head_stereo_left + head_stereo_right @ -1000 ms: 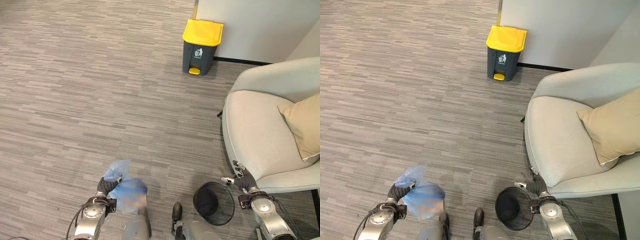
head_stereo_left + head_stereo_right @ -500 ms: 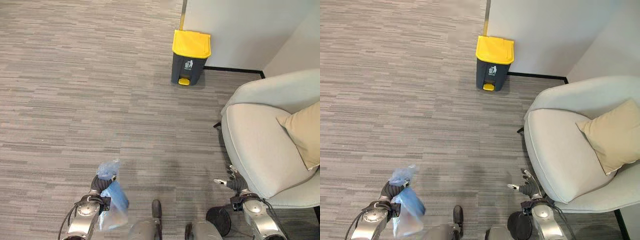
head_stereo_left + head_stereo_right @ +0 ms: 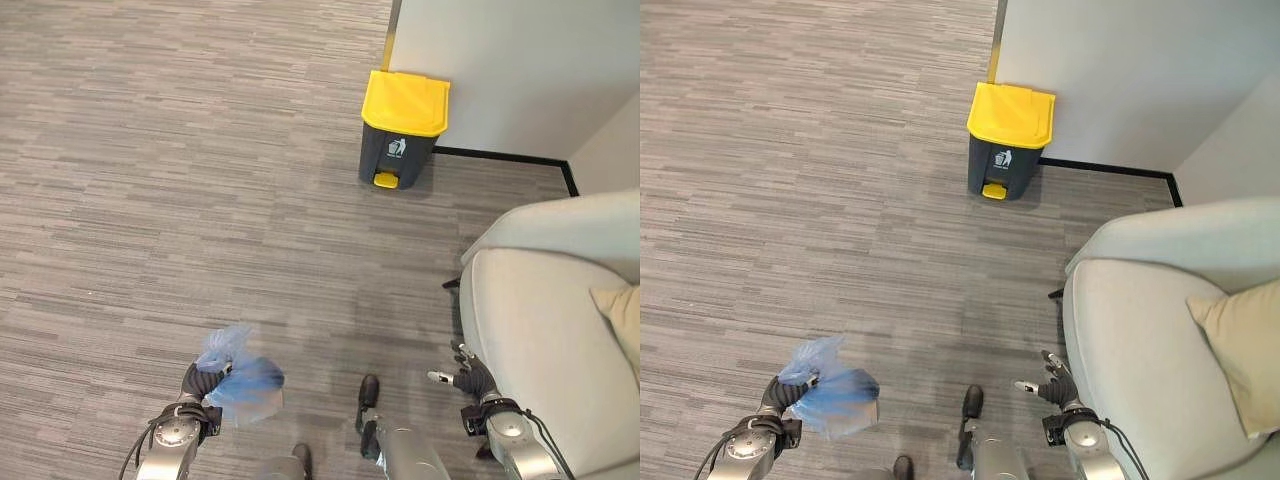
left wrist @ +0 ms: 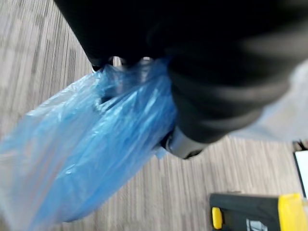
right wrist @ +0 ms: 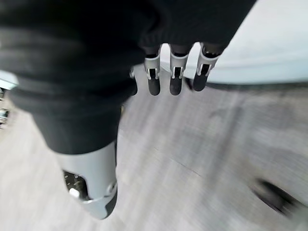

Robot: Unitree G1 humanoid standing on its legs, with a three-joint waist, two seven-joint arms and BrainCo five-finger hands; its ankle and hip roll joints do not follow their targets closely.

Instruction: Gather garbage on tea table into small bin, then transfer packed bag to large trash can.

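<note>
Armchair (image 3: pixel 545 330) at rt. Can (image 3: pixel 403 130), yellow lid down, at wall ahead, sits lower in view than 0.5 s ago; small bin gone from view. Judged: walking bag over, well apart yet. Bag (image 3: pixel 240 385) hangs, neck clenched in L hand (image 3: pixel 198 385). R hand (image 3: pixel 465 378) relaxed, empty.

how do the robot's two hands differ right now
The left hand is curled round the neck of a blue plastic bag, while the right hand holds nothing. The left hand's fingers are closed in a grip; the right hand's fingers hang straight and relaxed. Both sit well above the grey floor.
</note>
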